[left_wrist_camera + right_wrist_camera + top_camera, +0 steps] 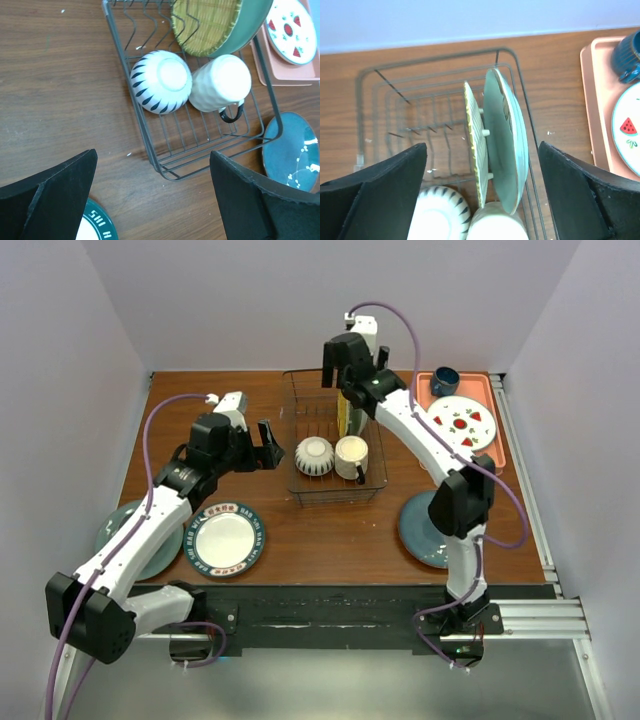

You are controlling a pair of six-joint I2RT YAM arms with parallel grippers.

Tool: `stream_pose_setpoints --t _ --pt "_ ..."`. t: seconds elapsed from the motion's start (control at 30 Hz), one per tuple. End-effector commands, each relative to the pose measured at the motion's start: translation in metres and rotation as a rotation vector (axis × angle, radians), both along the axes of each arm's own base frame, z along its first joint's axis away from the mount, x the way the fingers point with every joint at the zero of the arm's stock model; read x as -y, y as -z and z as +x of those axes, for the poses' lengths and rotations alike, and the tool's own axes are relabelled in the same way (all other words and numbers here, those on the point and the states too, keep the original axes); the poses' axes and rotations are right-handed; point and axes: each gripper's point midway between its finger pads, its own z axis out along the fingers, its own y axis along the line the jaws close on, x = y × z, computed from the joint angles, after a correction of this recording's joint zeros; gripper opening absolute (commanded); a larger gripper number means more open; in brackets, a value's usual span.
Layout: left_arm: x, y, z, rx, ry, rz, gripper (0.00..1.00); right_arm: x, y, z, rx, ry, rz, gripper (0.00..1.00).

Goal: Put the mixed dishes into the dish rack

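the rack (330, 488) sits mid-counter, toward the far edge. in its near end a striped bowl (314, 455) lies mouth down, touching a cream mug (351, 457) on its right; the mug's dark handle points to the near edge. behind them, along the rack's right side, a pale green plate (502, 145) stands on edge between the prongs, with a yellow ribbed disc (476, 145) just beside its left face.

the right jaws hang over the far end of the rack, spread wide. the standing plate shows between them in the wrist view, but neither side touches it. the left jaws hover just left of the rack, level with the bowl, also wide apart and holding nothing.

a white plate with a dark blue rim (225, 538) lies flat by the near edge, left of centre, under the left arm (130, 550). a teal plate (120, 530) lies at the near left corner, partly hidden by that arm. a blue plate (420, 530) lies toward the near right, partly under the right arm (440, 455). at the far right corner a pink tray (495, 450) carries a dark blue cup (444, 380) and a white plate with red marks (460, 423).
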Motion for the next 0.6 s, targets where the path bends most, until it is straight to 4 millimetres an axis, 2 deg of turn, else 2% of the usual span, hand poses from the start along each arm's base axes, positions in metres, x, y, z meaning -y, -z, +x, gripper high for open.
stream_pose_setpoints --t 0.0,0.1,0.13,0.2,0.23,0.3,0.33,0.37,0.4,0.43,0.47,0.57 --pt "0.006 -0.024 -0.001 0.103 0.056 -0.044 1.00 0.020 -0.040 -0.023 0.029 -0.003 0.123 0.99" --pt "0.008 -0.026 -0.006 0.125 0.073 -0.063 1.00 0.048 -0.036 -0.044 0.000 0.030 0.208 0.99" --pt "0.010 -0.026 -0.008 0.127 0.084 -0.077 1.00 0.064 -0.034 -0.057 -0.004 0.040 0.236 0.99" --pt "0.013 -0.027 -0.009 0.131 0.098 -0.093 1.00 0.078 -0.028 -0.072 -0.009 0.067 0.275 0.99" --pt "0.015 -0.025 -0.011 0.124 0.105 -0.105 1.00 0.091 -0.026 -0.088 -0.006 0.078 0.288 0.99" --pt "0.018 -0.025 -0.012 0.122 0.110 -0.121 1.00 0.103 -0.019 -0.105 -0.015 0.100 0.303 0.99" --pt "0.017 -0.023 -0.011 0.113 0.095 -0.131 1.00 0.111 0.000 -0.117 -0.052 0.119 0.290 0.98" --pt "0.017 -0.023 -0.010 0.110 0.086 -0.138 1.00 0.119 -0.011 -0.130 -0.023 0.128 0.315 0.99" --pt "0.017 -0.022 -0.010 0.099 0.075 -0.143 1.00 0.123 -0.006 -0.139 -0.031 0.135 0.315 0.98" --pt "0.015 -0.023 -0.009 0.093 0.052 -0.156 1.00 0.131 0.012 -0.149 -0.066 0.155 0.303 0.99" --pt "0.015 -0.022 -0.009 0.088 0.045 -0.162 1.00 0.137 0.003 -0.161 -0.042 0.164 0.334 0.99" --pt "0.010 -0.020 -0.007 0.077 -0.011 -0.179 1.00 0.151 0.020 -0.185 -0.072 0.196 0.331 0.99"
